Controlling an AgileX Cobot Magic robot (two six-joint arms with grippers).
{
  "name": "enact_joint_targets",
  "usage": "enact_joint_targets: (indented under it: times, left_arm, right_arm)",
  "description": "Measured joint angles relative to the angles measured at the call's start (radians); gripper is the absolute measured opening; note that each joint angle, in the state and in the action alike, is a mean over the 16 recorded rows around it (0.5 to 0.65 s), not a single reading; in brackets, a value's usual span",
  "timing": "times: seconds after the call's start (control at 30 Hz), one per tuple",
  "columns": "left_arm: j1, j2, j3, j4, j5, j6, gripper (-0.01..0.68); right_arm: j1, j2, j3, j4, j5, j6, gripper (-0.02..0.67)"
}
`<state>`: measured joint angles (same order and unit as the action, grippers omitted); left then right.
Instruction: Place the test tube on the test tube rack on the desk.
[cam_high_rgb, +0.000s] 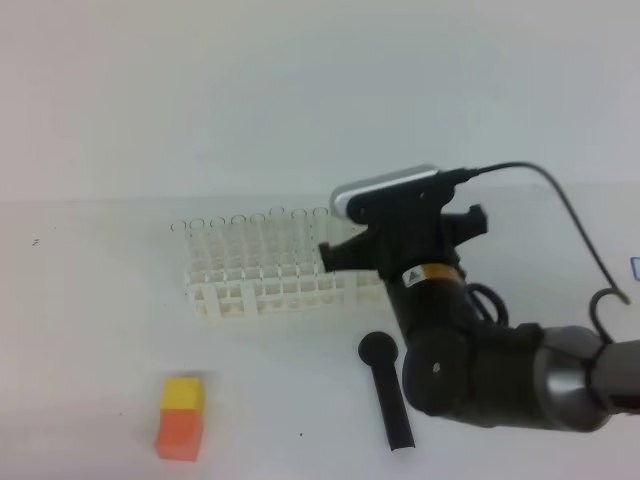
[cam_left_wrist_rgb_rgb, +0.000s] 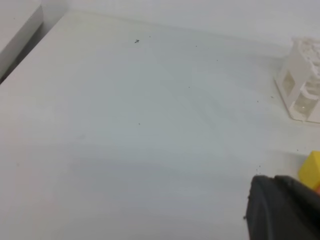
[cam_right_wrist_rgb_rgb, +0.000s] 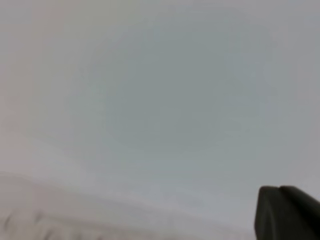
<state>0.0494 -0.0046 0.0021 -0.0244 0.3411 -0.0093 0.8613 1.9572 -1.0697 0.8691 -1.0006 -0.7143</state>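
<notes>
The white test tube rack (cam_high_rgb: 270, 285) stands on the desk (cam_high_rgb: 90, 330) at mid-table. Several clear test tubes (cam_high_rgb: 298, 240) stand upright in its back row. My right gripper (cam_high_rgb: 330, 257) is at the rack's right end, level with the tube tops, with its jaws shut. No tube shows between its fingers. The right wrist view gives only a blurred pale wall, the blurred tops of the rack and tubes at the lower left, and the dark gripper tip (cam_right_wrist_rgb_rgb: 280, 192). My left gripper (cam_left_wrist_rgb_rgb: 274, 184) is out of the high view. In its own wrist view it hovers shut over the bare desk (cam_left_wrist_rgb_rgb: 125, 140), left of the rack's corner (cam_left_wrist_rgb_rgb: 300, 92).
A black round-headed scoop (cam_high_rgb: 388, 388) lies on the desk in front of the rack, beside the right arm. An orange-and-yellow block (cam_high_rgb: 180, 418) stands at the front left, its yellow edge (cam_left_wrist_rgb_rgb: 311, 170) showing in the left wrist view. A black cable (cam_high_rgb: 570, 215) arcs behind the right arm.
</notes>
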Motion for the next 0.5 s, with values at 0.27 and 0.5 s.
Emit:
enact_joint_targets:
  times: [0.27,0.5]
  left_arm:
    - [0.0,0.0,0.0,0.0,0.0,0.0,-0.001]
    - [0.0,0.0,0.0,0.0,0.0,0.0,-0.001]
  right_arm:
    - [0.0,-0.184,0.019,-0.036,-0.096,-0.089,-0.001]
    - [-0.004,-0.381,0.037,-0.217,-0.134,-0.119,-0.001]
